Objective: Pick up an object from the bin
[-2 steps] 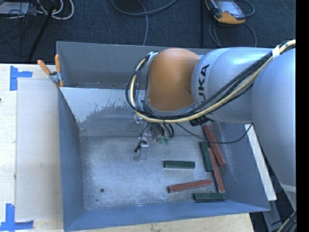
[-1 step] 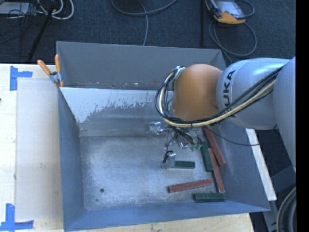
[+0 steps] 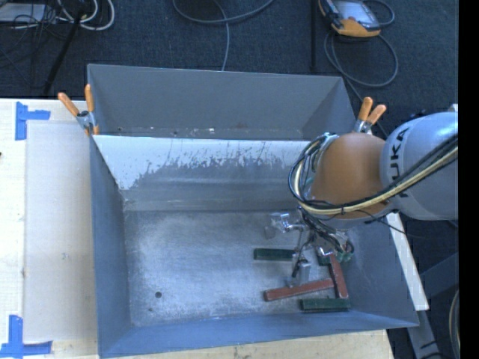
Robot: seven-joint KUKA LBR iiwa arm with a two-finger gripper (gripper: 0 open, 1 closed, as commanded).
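The fingers (image 3: pixel 300 265) are hanging low at the right of the bin (image 3: pixel 187 275), just beside a green bar (image 3: pixel 273 254). Two brown bars (image 3: pixel 298 292) and a second green bar (image 3: pixel 324 304) are lying close. Open or shut, I cannot tell.

A robotics lab: a robot arm (image 3: pixel 419 172) hung over a metal bin (image 3: pixel 217 118), with cables (image 3: pixel 224 17) trailing across carpet (image 3: pixel 150 40) behind the bin.

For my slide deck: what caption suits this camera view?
Gripper poised over a cluster of reddish-brown and dark green bars in the grey bin.
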